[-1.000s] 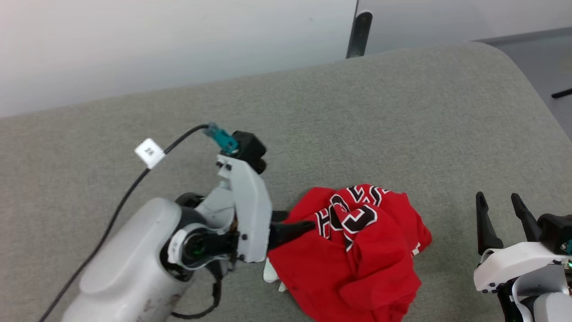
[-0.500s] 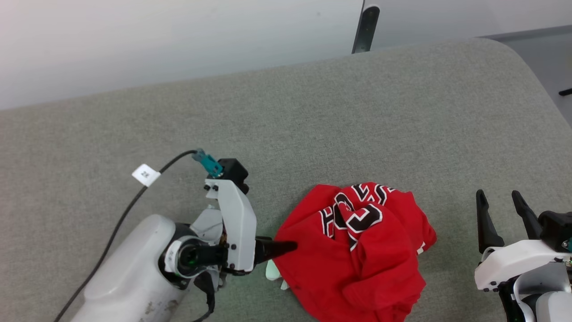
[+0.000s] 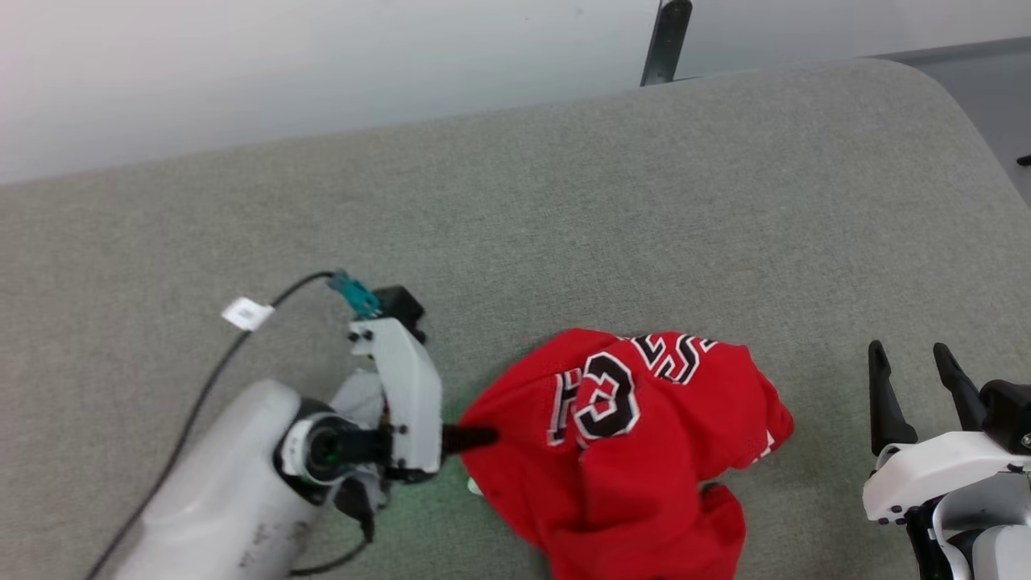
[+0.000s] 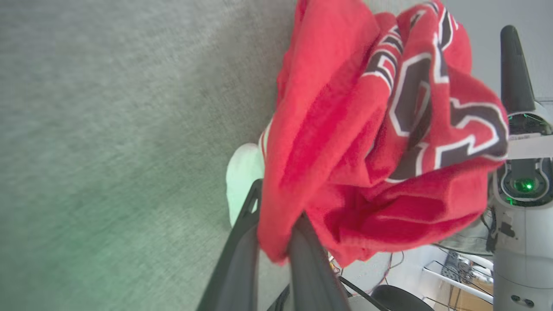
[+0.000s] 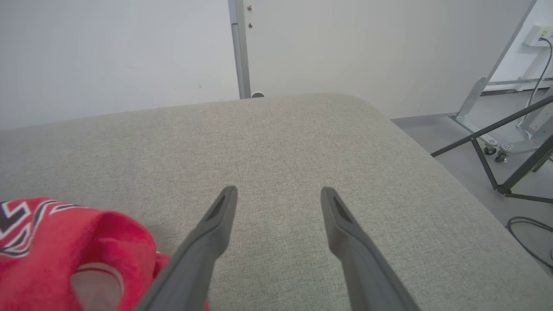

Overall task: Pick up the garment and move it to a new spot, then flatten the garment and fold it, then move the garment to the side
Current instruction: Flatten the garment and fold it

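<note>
The garment (image 3: 636,451), a red jersey with black-and-white block letters, lies crumpled on the grey padded table (image 3: 564,217) near its front middle. My left gripper (image 3: 483,437) is at the garment's left edge, shut on a fold of the red cloth. The left wrist view shows that fold pinched between the two dark fingers (image 4: 302,259), with the rest of the garment (image 4: 380,129) bunched beyond them. My right gripper (image 3: 910,379) stands open at the lower right, apart from the garment. In the right wrist view its fingers (image 5: 216,224) spread over bare table, the garment (image 5: 65,242) at lower left.
A black cable with a white tag (image 3: 243,313) runs from my left wrist across the table. A dark post (image 3: 664,36) stands behind the table's far edge. Grey floor (image 5: 475,142) and a metal frame (image 5: 501,172) lie past the table's right edge.
My left gripper has closed on the garment's left edge and drawn back left, pulling the cloth so the lettering has shifted left. The right gripper holds still; the camera has shifted slightly.
</note>
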Controlling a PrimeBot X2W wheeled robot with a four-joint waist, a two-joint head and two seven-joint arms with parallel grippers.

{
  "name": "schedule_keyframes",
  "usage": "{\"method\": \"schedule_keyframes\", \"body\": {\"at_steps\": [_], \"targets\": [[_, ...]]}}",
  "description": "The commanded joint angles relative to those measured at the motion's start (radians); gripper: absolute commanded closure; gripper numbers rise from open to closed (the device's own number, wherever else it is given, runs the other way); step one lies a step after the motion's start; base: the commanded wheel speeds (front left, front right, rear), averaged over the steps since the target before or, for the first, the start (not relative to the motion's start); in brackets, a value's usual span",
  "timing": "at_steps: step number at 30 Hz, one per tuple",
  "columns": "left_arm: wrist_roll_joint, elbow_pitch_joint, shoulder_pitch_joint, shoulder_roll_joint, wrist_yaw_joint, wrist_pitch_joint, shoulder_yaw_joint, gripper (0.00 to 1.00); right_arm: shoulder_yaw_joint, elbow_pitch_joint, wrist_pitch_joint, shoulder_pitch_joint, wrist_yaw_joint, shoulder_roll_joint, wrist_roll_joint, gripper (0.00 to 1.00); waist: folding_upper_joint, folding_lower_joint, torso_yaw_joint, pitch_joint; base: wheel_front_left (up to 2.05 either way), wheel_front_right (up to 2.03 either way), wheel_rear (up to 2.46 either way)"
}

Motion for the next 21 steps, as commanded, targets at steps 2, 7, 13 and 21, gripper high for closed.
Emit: {"method": "schedule_keyframes", "body": {"at_steps": [2,7,13,21], "targets": [[0.019,0.005,-0.015,0.033,-0.004,-0.010,0.011,1.00,0.000,0.001,0.001,-0.002,-0.001,0.002,-0.010,0.00,0.0000,0.0000,0.015,-0.015,0.00,0.00,0.00],[0.036,0.008,-0.023,0.071,0.001,-0.031,0.030,1.00,0.002,0.001,0.003,0.009,-0.001,0.002,-0.015,0.00,0.0000,0.0000,0.037,-0.040,0.00,0.00,0.00],[0.074,0.014,-0.025,0.141,-0.008,-0.070,0.051,1.00,0.010,-0.004,0.016,0.023,-0.001,0.001,-0.033,0.00,0.0000,0.0000,0.080,-0.084,0.00,0.00,0.00],[0.097,0.056,0.010,0.217,0.022,-0.115,0.084,1.00,0.023,-0.015,0.040,0.042,-0.001,0.002,-0.046,0.00,0.0000,0.0000,0.120,-0.131,0.00,0.00,0.00]]}}
